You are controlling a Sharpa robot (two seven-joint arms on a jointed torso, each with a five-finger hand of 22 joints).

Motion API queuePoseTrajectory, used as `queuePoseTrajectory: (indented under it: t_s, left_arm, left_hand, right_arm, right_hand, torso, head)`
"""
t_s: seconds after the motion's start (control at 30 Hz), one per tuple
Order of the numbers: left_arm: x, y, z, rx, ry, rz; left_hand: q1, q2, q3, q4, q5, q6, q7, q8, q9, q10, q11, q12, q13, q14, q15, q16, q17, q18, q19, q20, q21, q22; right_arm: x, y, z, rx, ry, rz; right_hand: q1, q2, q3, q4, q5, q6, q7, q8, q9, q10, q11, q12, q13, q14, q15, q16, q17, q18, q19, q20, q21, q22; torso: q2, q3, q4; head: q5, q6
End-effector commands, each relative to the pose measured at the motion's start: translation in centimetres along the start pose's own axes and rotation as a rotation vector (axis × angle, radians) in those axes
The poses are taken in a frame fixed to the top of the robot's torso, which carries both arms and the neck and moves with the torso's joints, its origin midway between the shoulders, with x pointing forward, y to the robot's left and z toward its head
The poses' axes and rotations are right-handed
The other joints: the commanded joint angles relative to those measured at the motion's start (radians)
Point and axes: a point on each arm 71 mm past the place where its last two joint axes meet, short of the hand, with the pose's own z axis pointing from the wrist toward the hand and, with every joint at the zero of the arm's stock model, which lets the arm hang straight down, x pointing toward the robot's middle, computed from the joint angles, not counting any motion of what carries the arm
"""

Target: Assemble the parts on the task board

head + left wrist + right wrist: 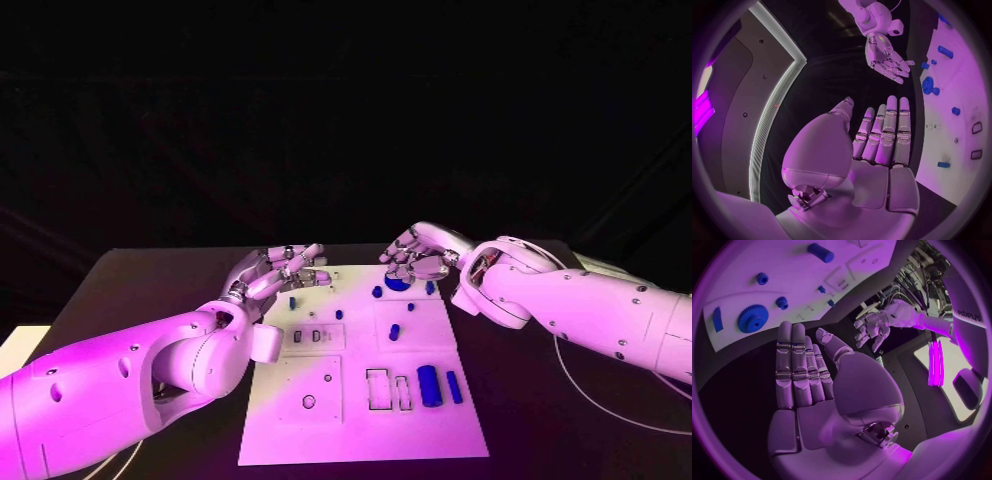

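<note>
**A:** Task board [361, 420] is lying flat on the black table [130, 280], between the two arms; both hands are hovering over its far end.

**B:** Left hand?

**A:** Left hand [274, 272] is hanging just off the board's far corner on its own side, fingers [891, 131] stretched straight and close side by side, thumb apart, nothing in the palm. It is touching no part.

**B:** Right hand?

**A:** Right hand [418, 252] is sitting over the opposite far corner, fingers [795, 365] likewise extended and holding nothing. From the head camera they are looking a little curled; the wrist camera is showing them straight.

**B:** Parts near it?

**A:** Blue gear [752, 318] is lying on the board just under the right fingertips, not touching them. A small blue peg [378, 292] is standing just beside the gear, toward the left hand. Another small blue piece [293, 301] is sitting close below the left hand.

**B:** Farther off?

**A:** Well back from both hands, nearer the robot, a blue cylinder [428, 385] and a thinner blue bar [454, 387] are lying side by side, next to two rectangular slots [378, 389]. Whether the smaller pieces are seated in holes or resting loose, I cannot tell
</note>
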Motion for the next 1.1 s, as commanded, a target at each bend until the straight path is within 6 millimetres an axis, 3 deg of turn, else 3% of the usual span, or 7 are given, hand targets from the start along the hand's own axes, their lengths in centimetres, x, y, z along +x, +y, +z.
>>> queuePoseTrajectory:
  t_s: [0.03, 0.23, 0.47, 0.8, 1.1]
  left_arm:
    - [0.6, -0.3, -0.5, -0.017, 0.031, -0.030]
    - [1.1, -0.9, -1.1, -0.023, 0.049, -0.049]
    - [1.6, -1.5, -1.7, -0.018, 0.069, -0.061]
    - [1.6, -2.0, -1.8, -0.010, 0.071, -0.057]
    - [1.5, -2.0, -1.7, -0.008, 0.070, -0.050]
  left_hand:
    - [0.001, 0.012, -0.005, -0.002, 0.002, 0.007, 0.032, 0.005, 0.001, 0.008, 0.000, 0.006, 0.001, 0.008, 0.001, 0.004, 0.002, 0.005, 0.010, -0.001, 0.004, -0.001]
    - [0.001, 0.011, -0.006, -0.002, 0.002, 0.008, 0.032, 0.005, 0.001, 0.009, 0.000, 0.006, 0.001, 0.008, 0.001, 0.004, 0.002, 0.005, 0.011, -0.001, 0.004, -0.001]
    - [0.001, 0.011, -0.006, -0.002, 0.002, 0.008, 0.031, 0.006, 0.001, 0.010, -0.001, 0.007, 0.001, 0.010, 0.000, 0.004, 0.003, 0.005, 0.012, -0.002, 0.004, -0.002]
    - [0.001, 0.011, -0.007, -0.002, 0.002, 0.009, 0.031, 0.006, 0.001, 0.010, -0.001, 0.007, 0.001, 0.010, 0.000, 0.004, 0.003, 0.005, 0.012, -0.002, 0.004, -0.002]
    - [0.002, 0.013, -0.006, -0.003, 0.003, 0.010, 0.030, 0.006, 0.001, 0.011, -0.002, 0.007, 0.001, 0.012, -0.001, 0.004, 0.004, 0.005, 0.014, -0.002, 0.004, -0.002]
  right_arm:
    - [0.0, 0.1, 0.3, 0.050, 0.092, -0.301]
    - [-0.7, 0.2, 0.8, 0.053, 0.107, -0.443]
    - [-0.7, 0.6, 1.1, 0.052, 0.116, -0.510]
    - [-0.3, 1.3, 1.3, 0.022, 0.143, -0.521]
    - [0.0, 2.0, 1.4, -0.008, 0.165, -0.522]
  right_hand:
    - [-0.010, -0.006, -0.001, 0.012, -0.012, 0.008, -0.006, -0.006, 0.000, 0.004, -0.005, -0.006, 0.001, 0.035, -0.009, 0.016, 0.017, 0.011, 0.018, -0.007, 0.029, 0.016]
    - [-0.018, -0.008, 0.015, 0.020, -0.019, 0.024, -0.013, -0.009, 0.000, 0.001, -0.012, -0.016, 0.001, 0.074, -0.018, 0.041, 0.055, 0.011, 0.037, -0.017, 0.081, 0.045]
    - [-0.030, -0.022, 0.042, 0.030, -0.038, 0.028, -0.019, -0.015, -0.001, 0.001, -0.018, -0.018, 0.001, 0.087, -0.026, 0.110, 0.121, 0.010, 0.043, -0.025, 0.147, 0.084]
    - [-0.037, -0.040, 0.088, 0.057, -0.053, 0.030, -0.027, -0.014, 0.000, 0.001, -0.022, -0.014, 0.004, 0.087, -0.034, 0.248, 0.236, 0.011, 0.043, -0.028, 0.248, 0.146]
    - [-0.039, -0.063, 0.130, 0.089, -0.057, 0.037, -0.029, -0.014, 0.001, 0.005, -0.026, -0.012, 0.005, 0.079, -0.035, 0.384, 0.340, 0.012, 0.028, -0.028, 0.353, 0.213]
  torso:
    - [0.028, 0.0002, 0.0098]
    - [0.052, -0.0005, 0.0222]
    - [0.073, -0.0009, 0.0296]
    - [0.086, -0.0047, 0.0330]
    - [0.095, -0.0053, 0.0360]
  head:
    - [-0.007, 0.008]
    - [-0.014, 0.012]
    - [-0.019, 0.019]
    - [-0.016, 0.021]
    - [-0.018, 0.025]
